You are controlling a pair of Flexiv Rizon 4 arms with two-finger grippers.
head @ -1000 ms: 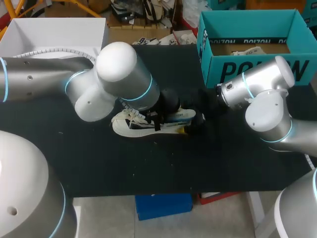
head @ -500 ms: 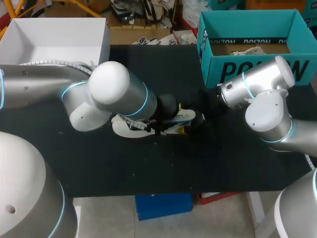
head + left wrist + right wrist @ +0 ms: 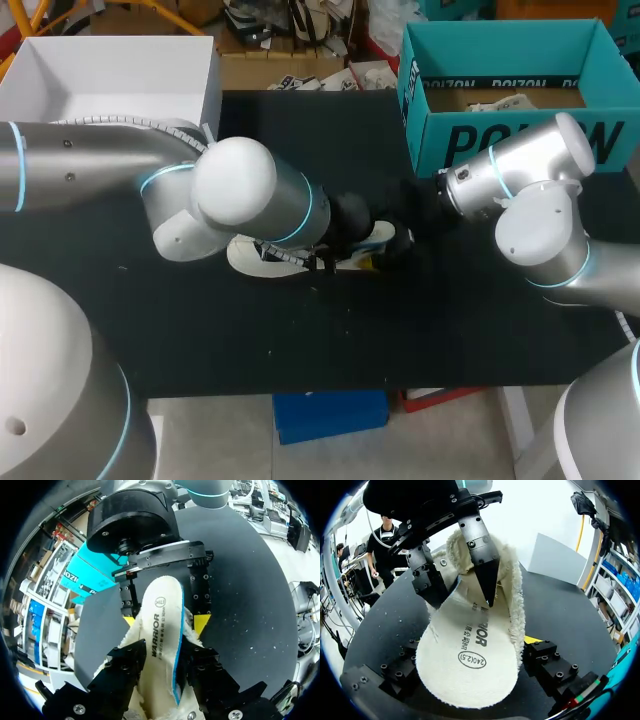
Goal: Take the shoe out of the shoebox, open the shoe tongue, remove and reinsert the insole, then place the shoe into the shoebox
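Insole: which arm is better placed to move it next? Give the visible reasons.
Left, probably. The left gripper already pinches the insole from both sides, while the right gripper clamps the shoe by its sides and looks better placed to steady it.

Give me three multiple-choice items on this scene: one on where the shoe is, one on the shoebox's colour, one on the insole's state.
1. The shoe lies:
A) inside a box at the back
B) on the table, between the two arms' fingers
C) on the floor

2. The shoebox is:
A) red
B) yellow
C) teal

3. The insole is:
A) pinched between the left gripper fingers
B) lying loose on the table, far from the shoe
C) inside the shoebox

Answers:
1 B: the head view shows the shoe on the table, with the left gripper on it and the right gripper at its end.
2 C: its walls are teal.
3 A: in the left wrist view the insole runs between that gripper's fingers.
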